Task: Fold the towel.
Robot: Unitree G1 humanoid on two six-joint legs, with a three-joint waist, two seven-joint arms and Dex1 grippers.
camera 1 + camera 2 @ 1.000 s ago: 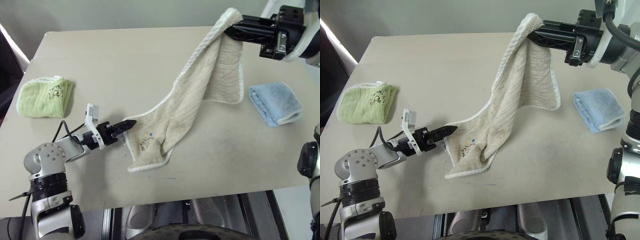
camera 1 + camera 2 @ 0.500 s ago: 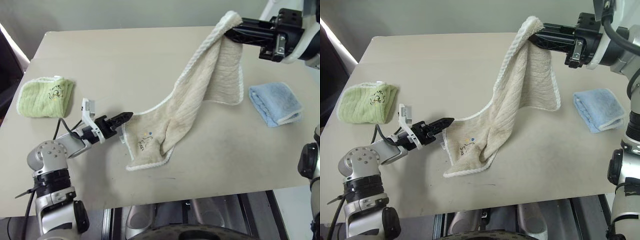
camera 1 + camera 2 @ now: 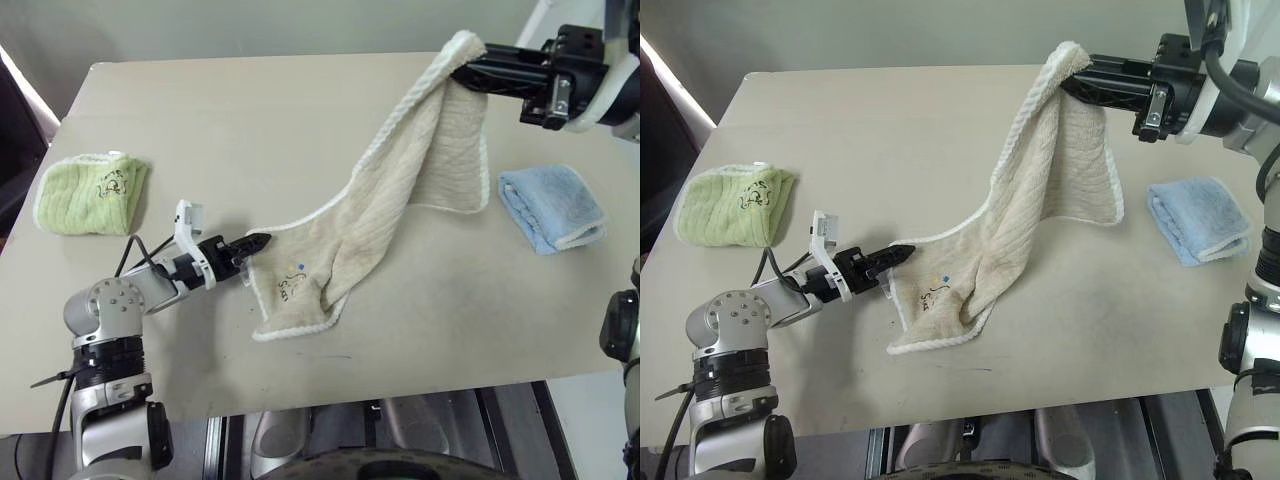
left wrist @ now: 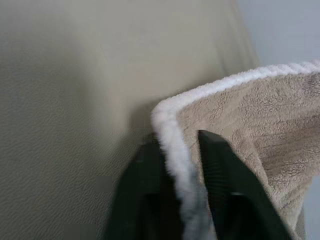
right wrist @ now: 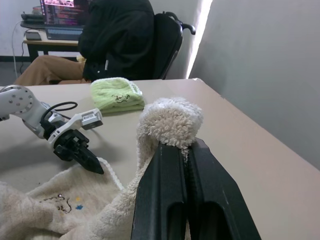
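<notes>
The beige towel point(image 3: 400, 190) with white corded edging hangs from its top corner, where my right gripper point(image 3: 462, 68) is shut on it high over the far right of the table. It slopes down to a bunched lower end with a small emblem point(image 3: 290, 285) lying on the table. My left gripper point(image 3: 258, 243) is low at the far-left corner of the towel's lower end. In the left wrist view its fingers point(image 4: 215, 150) are shut on the white edge point(image 4: 172, 145). In the right wrist view the towel's corner point(image 5: 170, 120) bulges above the shut right gripper point(image 5: 181, 145).
A folded light green towel point(image 3: 90, 193) lies at the table's left edge and a folded light blue towel point(image 3: 550, 205) at the right. The beige table point(image 3: 230, 110) between them holds the beige towel's lower end. A person point(image 5: 117, 35) sits in a chair beyond the table's left end.
My left gripper has shut on the towel's white edge at the lower corner. The right gripper still holds the top corner in the same place.
</notes>
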